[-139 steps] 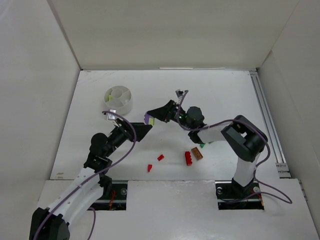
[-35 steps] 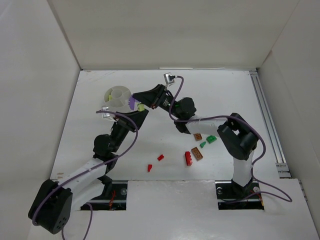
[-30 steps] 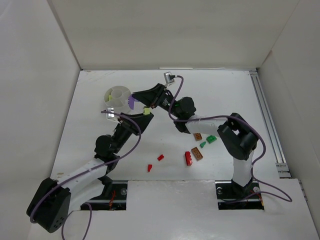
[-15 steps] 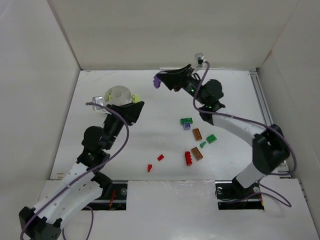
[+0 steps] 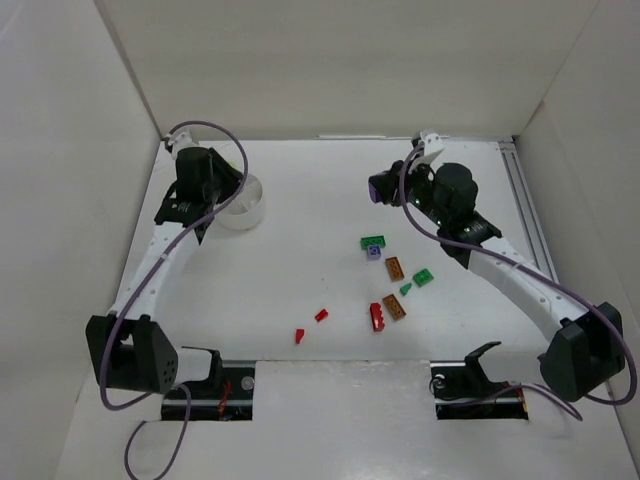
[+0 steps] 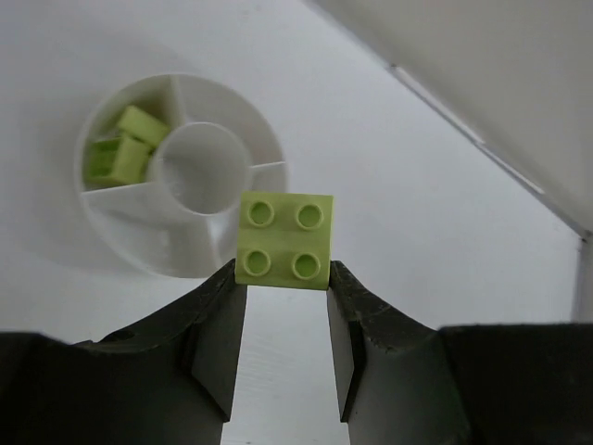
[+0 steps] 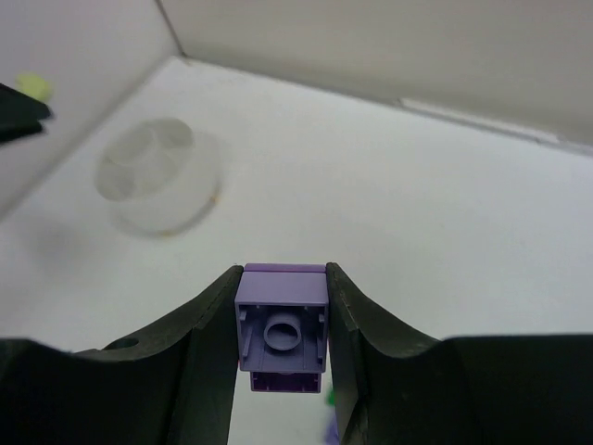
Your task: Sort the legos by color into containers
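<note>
My left gripper (image 6: 284,271) is shut on a yellow-green lego (image 6: 284,240), studs facing the camera, held above the near rim of the white round container (image 6: 111,215). One of its compartments holds two yellow-green legos (image 6: 120,154). From above, the left gripper (image 5: 230,188) sits at the container (image 5: 248,210) at the back left. My right gripper (image 7: 282,283) is shut on a purple lego (image 7: 282,326), hollow underside showing. It hangs in the air at the back centre-right (image 5: 378,188). Green (image 5: 373,241), purple (image 5: 374,253), brown (image 5: 393,267) and red (image 5: 377,317) legos lie on the table.
White walls enclose the table on three sides, and a rail (image 5: 528,230) runs along the right edge. More loose legos lie near the front: green (image 5: 423,277), brown (image 5: 396,308) and two small red ones (image 5: 321,314) (image 5: 299,335).
Both arms have swung apart from the table's middle. The left carried the yellow-green lego back-left to the container; the right carried the purple lego to the back right.
</note>
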